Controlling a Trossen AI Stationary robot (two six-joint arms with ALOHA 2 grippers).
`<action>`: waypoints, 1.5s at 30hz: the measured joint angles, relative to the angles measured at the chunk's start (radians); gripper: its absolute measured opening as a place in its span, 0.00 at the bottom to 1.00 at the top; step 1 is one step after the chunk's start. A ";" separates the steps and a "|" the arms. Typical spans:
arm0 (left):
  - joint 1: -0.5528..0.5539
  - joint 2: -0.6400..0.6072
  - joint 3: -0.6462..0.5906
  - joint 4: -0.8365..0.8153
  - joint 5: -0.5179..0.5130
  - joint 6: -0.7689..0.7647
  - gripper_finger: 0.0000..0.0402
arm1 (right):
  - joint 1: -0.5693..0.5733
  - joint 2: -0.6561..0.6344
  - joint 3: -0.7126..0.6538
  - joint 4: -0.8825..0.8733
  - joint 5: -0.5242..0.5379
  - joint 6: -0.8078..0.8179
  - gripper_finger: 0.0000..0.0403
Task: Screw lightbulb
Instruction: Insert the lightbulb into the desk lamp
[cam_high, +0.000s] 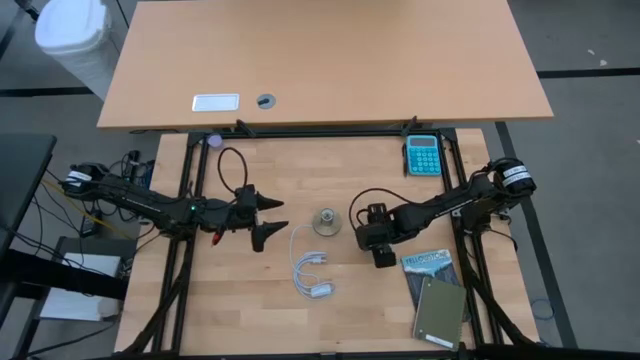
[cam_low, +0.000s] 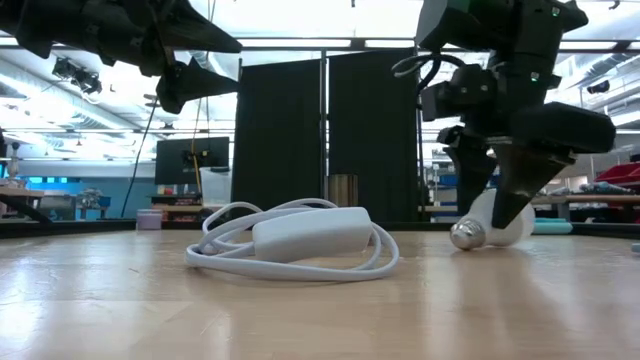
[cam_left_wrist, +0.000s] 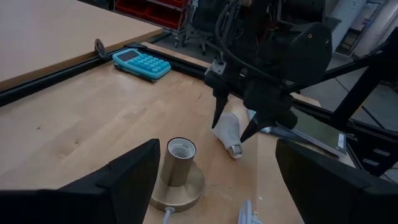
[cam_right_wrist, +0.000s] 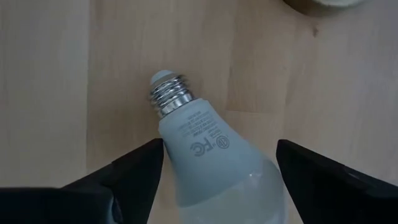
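Observation:
The white lightbulb (cam_right_wrist: 214, 152) lies on its side on the wooden table, with its silvery screw base (cam_right_wrist: 168, 93) pointing left and toward the near side. It also shows in the low view (cam_low: 492, 225) and the left wrist view (cam_left_wrist: 227, 130). My right gripper (cam_left_wrist: 235, 124) is open and points down over the bulb, one finger on each side of the globe. The brass socket (cam_high: 325, 222) stands upright on its round base at the table's middle, its mouth open upward (cam_left_wrist: 181, 149). My left gripper (cam_high: 272, 220) is open and empty, held above the table left of the socket.
A white cord with an inline switch (cam_high: 311, 274) lies coiled near the socket on its near side. A teal calculator (cam_high: 421, 155) lies at the far right. A book and a grey notebook (cam_high: 438, 300) lie at the near right. A desk (cam_high: 330, 60) stands beyond the far edge.

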 joint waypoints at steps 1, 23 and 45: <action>0.000 0.000 0.000 -0.001 0.000 0.000 0.81 | 0.000 0.000 0.000 0.000 0.000 0.033 0.77; 0.000 0.000 0.000 -0.024 0.057 0.002 0.81 | -0.043 0.000 0.000 0.038 0.006 0.536 0.76; 0.000 0.000 0.000 -0.024 0.073 0.001 0.81 | -0.050 -0.380 -0.402 0.573 0.016 0.070 0.86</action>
